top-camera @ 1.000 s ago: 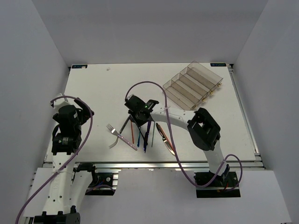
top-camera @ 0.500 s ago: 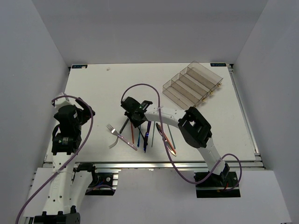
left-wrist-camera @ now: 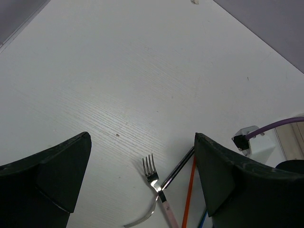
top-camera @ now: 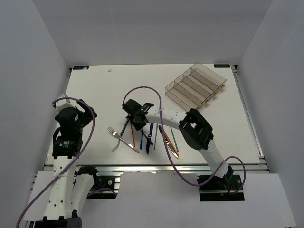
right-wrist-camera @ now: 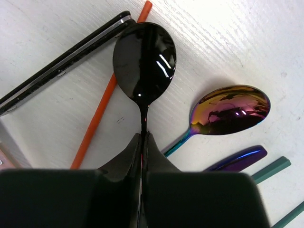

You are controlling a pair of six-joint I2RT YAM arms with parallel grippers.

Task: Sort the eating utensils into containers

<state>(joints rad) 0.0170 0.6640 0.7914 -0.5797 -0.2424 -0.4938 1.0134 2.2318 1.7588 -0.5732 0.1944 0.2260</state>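
Observation:
My right gripper (right-wrist-camera: 142,142) is shut on the thin handle of a black spoon (right-wrist-camera: 145,59), whose bowl lies just above the table. Beside it lie an iridescent red-purple spoon (right-wrist-camera: 230,110), an orange chopstick (right-wrist-camera: 107,95), the black handle of a silver-ended utensil (right-wrist-camera: 66,61), a blue knife (right-wrist-camera: 237,159) and a green chopstick (right-wrist-camera: 270,169). From above, the right gripper (top-camera: 135,116) is at the far end of the utensil pile (top-camera: 145,137). A silver fork (top-camera: 121,138) and a copper knife (top-camera: 168,141) flank the pile. The clear tray (top-camera: 195,85) stands at the back right. My left gripper (left-wrist-camera: 142,175) is open high over the table's left side.
The right arm's purple cable (top-camera: 147,92) arcs over the table behind the pile. The left arm (top-camera: 71,126) hovers at the table's left side. The left wrist view also shows the orange chopstick (left-wrist-camera: 190,194) and the right wrist's white connector (left-wrist-camera: 251,142).
The right arm has swung its elbow to the left and the gripper has shifted slightly left over the far end of the pile. The left arm has not moved.

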